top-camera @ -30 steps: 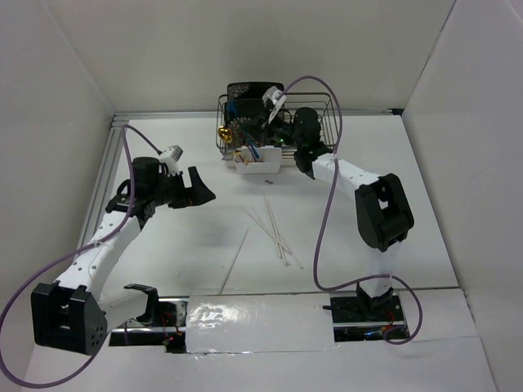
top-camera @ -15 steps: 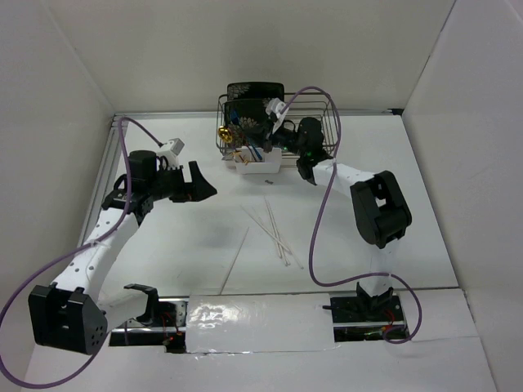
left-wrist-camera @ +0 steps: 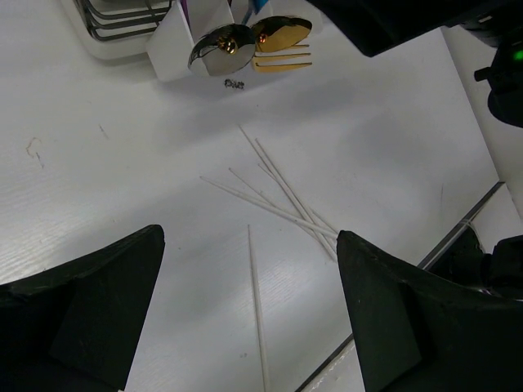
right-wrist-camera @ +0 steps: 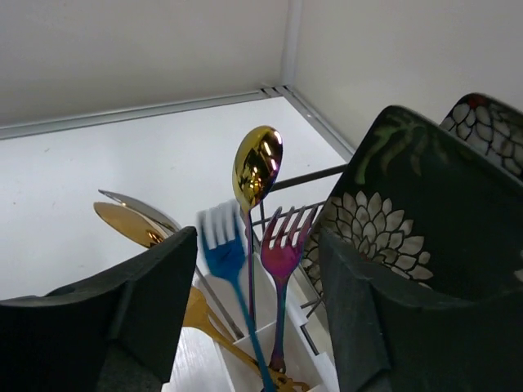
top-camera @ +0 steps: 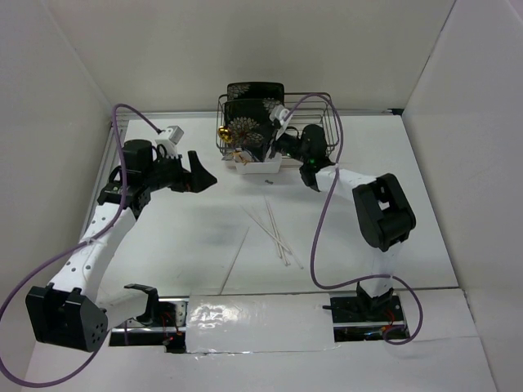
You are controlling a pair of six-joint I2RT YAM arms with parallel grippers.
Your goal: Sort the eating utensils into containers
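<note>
Standing upright in the white caddy [right-wrist-camera: 237,367] are a blue fork [right-wrist-camera: 222,245], blurred in the right wrist view, a pink fork [right-wrist-camera: 282,245] and a gold spoon [right-wrist-camera: 257,167]. A second gold spoon [right-wrist-camera: 122,220] leans out to one side. The right end effector [right-wrist-camera: 255,245] hangs just above the caddy, fingers apart and clamping nothing, with the forks showing between them. Floral plates [right-wrist-camera: 425,212] stand just beside, in the wire rack [top-camera: 331,122]. Pale chopsticks [left-wrist-camera: 278,196] lie loose on the table [left-wrist-camera: 122,188], well apart from the caddy. They lie below the left end effector [left-wrist-camera: 249,237], whose fingers are spread wide and empty.
</note>
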